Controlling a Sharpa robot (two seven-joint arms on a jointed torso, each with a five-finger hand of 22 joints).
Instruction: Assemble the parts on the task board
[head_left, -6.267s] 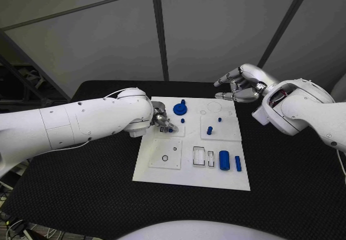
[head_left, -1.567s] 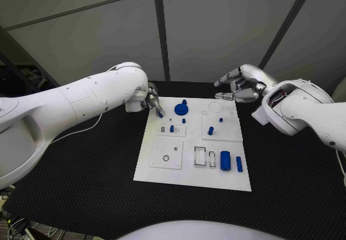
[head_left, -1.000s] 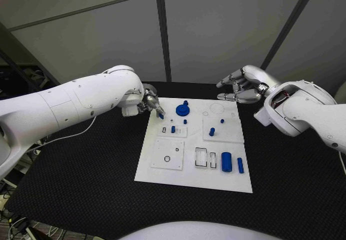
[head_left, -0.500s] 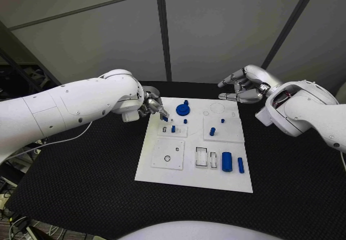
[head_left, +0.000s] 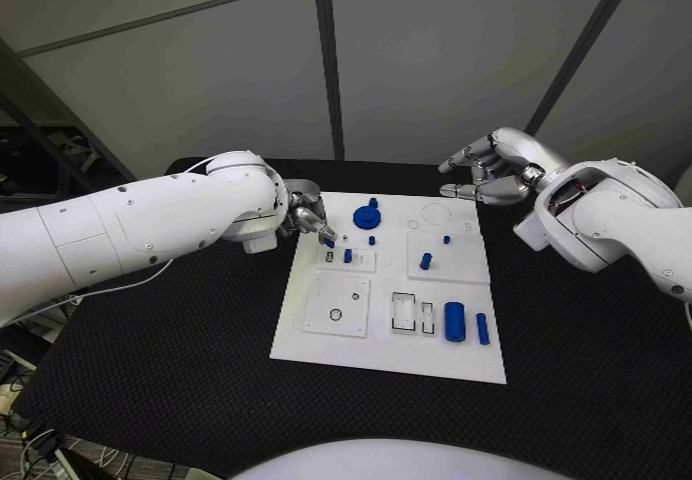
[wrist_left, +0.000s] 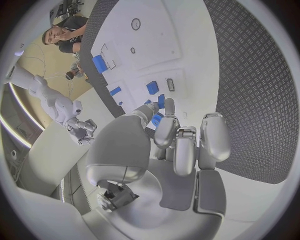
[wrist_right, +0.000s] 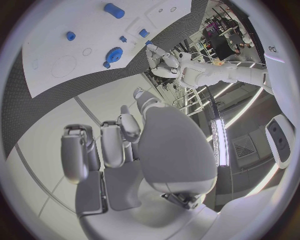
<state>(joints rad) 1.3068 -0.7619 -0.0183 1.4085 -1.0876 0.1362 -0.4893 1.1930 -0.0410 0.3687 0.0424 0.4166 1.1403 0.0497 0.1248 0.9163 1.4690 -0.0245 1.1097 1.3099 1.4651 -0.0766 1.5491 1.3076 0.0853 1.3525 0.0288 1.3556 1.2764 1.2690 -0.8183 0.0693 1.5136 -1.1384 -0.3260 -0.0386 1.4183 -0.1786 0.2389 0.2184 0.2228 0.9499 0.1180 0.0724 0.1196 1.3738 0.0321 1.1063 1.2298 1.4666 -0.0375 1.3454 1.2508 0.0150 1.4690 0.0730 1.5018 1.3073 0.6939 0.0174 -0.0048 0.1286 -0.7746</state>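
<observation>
The white task board (head_left: 378, 345) lies mid-table, also seen as the board (wrist_left: 164, 45) and the board (wrist_right: 56, 35). My left hand (head_left: 309, 219) hovers at the board's far-left edge, and in the wrist view this hand (wrist_left: 178, 150) pinches a small blue part (wrist_left: 156, 119) between thumb and finger. The same part (head_left: 329, 240) shows at its fingertips, just above the small slotted plate (head_left: 346, 262), where a blue peg (head_left: 348, 256) stands. A blue round knob (head_left: 366, 214) sits at the board's far side. My right hand (head_left: 488, 172) hangs beyond the far-right corner with loosely bent fingers, holding nothing.
On the board lie a blue cylinder (head_left: 456, 322) and a narrow blue bar (head_left: 482, 328) near the right edge. Small pegs (head_left: 426, 261) stand in the right plate. A square plate with a round hole (head_left: 336, 306) sits near-left. Black table (head_left: 173, 360) surrounds the board.
My left hand, which was at the slotted plate earlier, now holds a small blue part and has drifted from the far-left edge back toward that plate. The right hand has stayed put.
</observation>
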